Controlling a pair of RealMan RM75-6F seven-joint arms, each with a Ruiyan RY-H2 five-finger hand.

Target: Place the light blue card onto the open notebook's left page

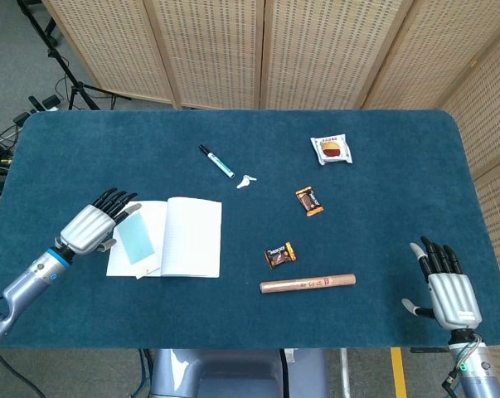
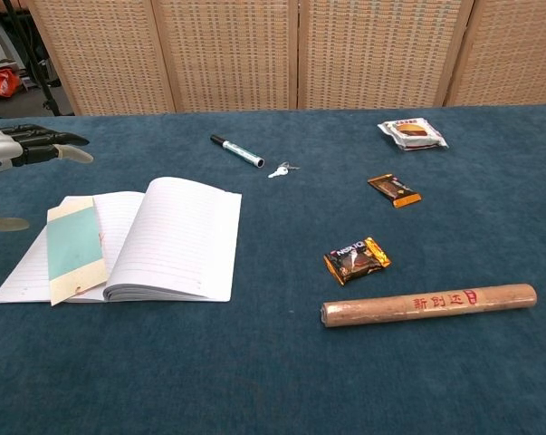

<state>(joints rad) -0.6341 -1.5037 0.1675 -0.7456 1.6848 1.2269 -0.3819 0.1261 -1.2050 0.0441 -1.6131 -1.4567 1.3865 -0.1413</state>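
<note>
The light blue card [image 1: 138, 244] [image 2: 74, 246] lies flat on the left page of the open notebook [image 1: 186, 236] [image 2: 177, 237], its lower end reaching past the page's front edge. My left hand [image 1: 92, 225] [image 2: 21, 148] hovers just left of the notebook with fingers apart, holding nothing and clear of the card. My right hand [image 1: 447, 283] hovers open near the table's front right corner, far from the notebook; the chest view does not show it.
A marker pen [image 1: 216, 161] and a small key [image 1: 246, 181] lie behind the notebook. Two snack bars [image 1: 309, 201] [image 1: 280, 254], a long brown roll [image 1: 308, 283] and a white packet [image 1: 332, 149] sit to the right. Wicker screens stand behind the table.
</note>
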